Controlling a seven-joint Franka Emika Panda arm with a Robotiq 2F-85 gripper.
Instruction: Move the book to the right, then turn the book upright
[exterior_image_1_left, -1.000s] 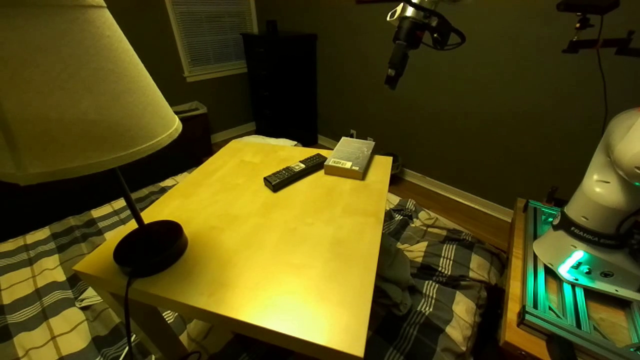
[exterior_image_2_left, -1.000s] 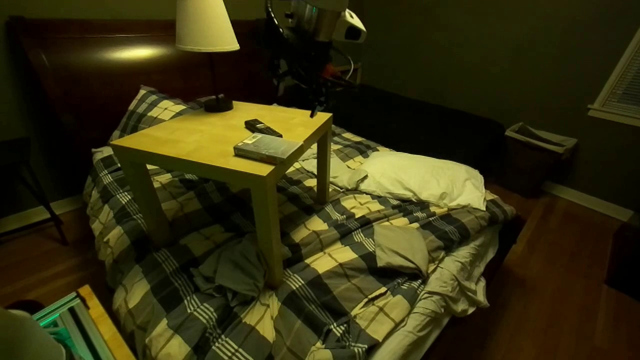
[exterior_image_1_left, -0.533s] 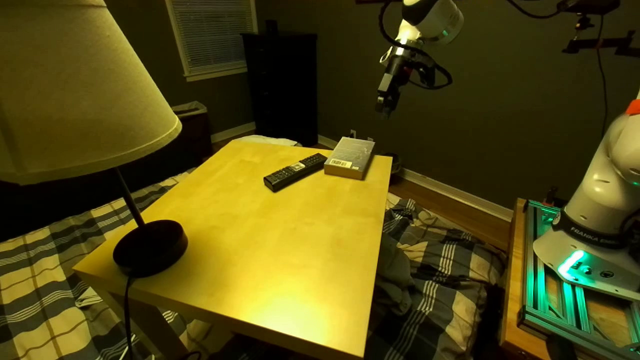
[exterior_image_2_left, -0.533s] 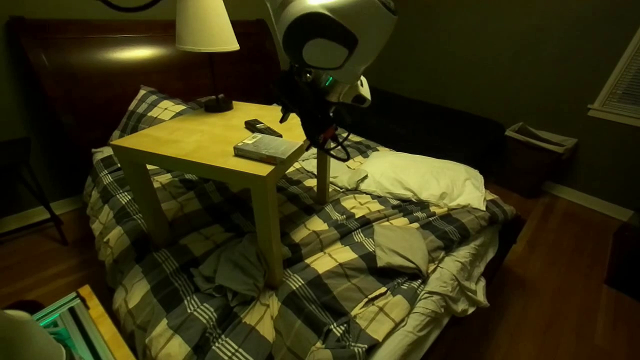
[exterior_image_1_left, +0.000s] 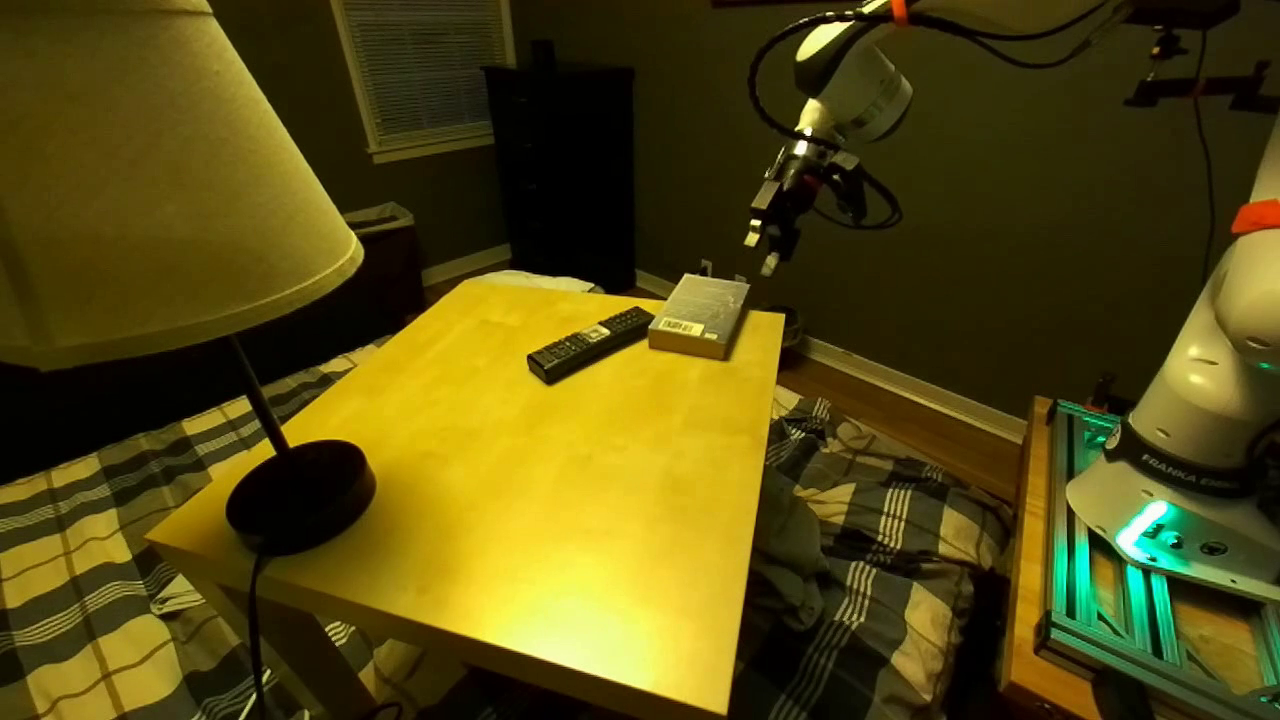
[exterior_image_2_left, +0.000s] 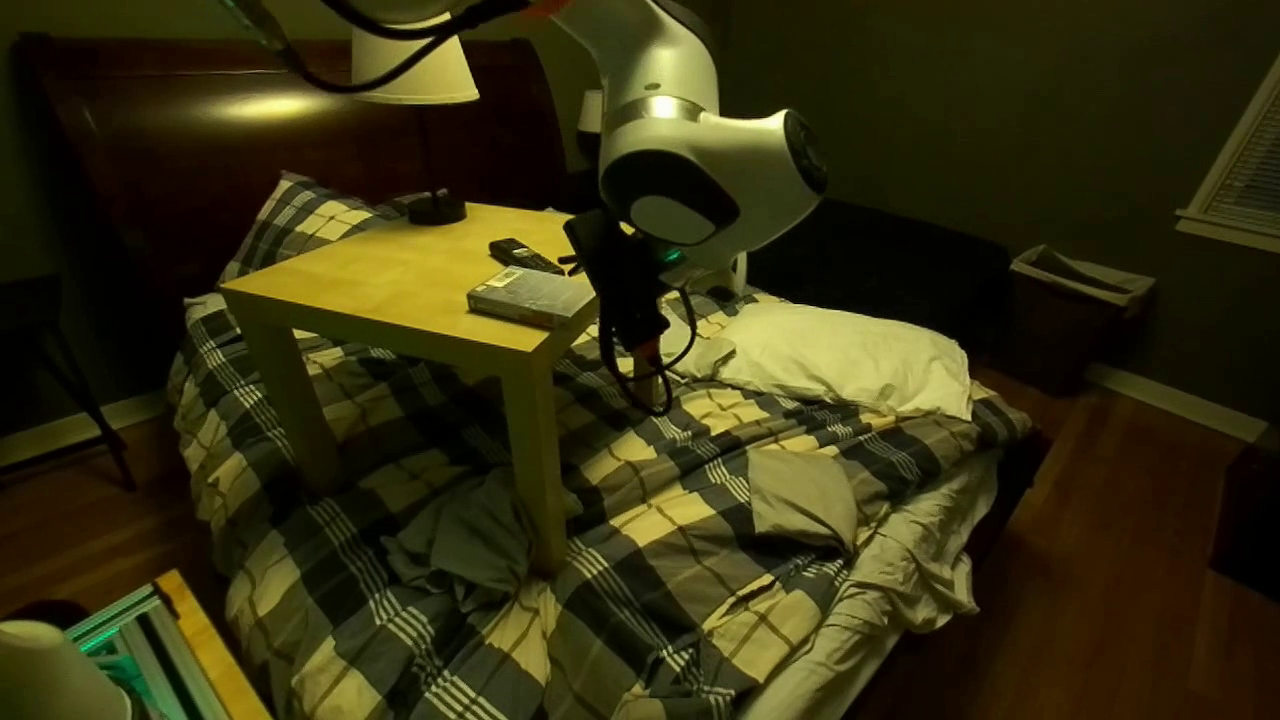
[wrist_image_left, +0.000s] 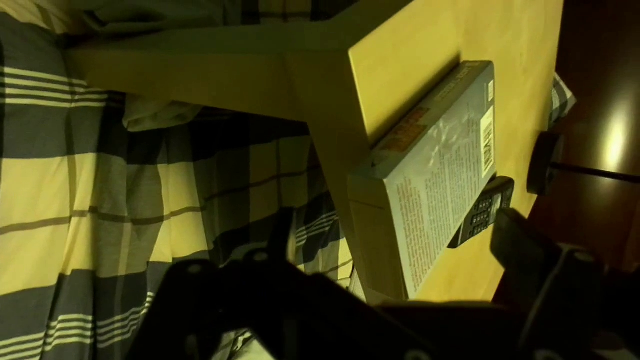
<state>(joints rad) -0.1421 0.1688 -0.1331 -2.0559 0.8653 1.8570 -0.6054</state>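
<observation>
The book (exterior_image_1_left: 699, 309) is thin and rectangular with a pale grey cover and a barcode facing up. It lies flat near a corner of the wooden table (exterior_image_1_left: 560, 470), and it also shows in an exterior view (exterior_image_2_left: 530, 294). In the wrist view the book (wrist_image_left: 440, 155) shows its page edge and printed cover between the jaws. My gripper (exterior_image_1_left: 761, 252) is open and empty, tilted, a little above and beyond the book. Its two fingers (wrist_image_left: 397, 235) stand wide apart in the wrist view, with no contact visible. In an exterior view the arm hides most of the fingers.
A black remote (exterior_image_1_left: 590, 343) lies right beside the book, also in the wrist view (wrist_image_left: 484, 212). A lamp with a black base (exterior_image_1_left: 300, 497) stands at another table corner. The table stands on a bed with a plaid cover (exterior_image_2_left: 640, 520). The book sits close to the table edge.
My gripper has come down toward the book and tilted, and its two separate fingertips now show. More of the arm has come into view. The book and remote have not moved.
</observation>
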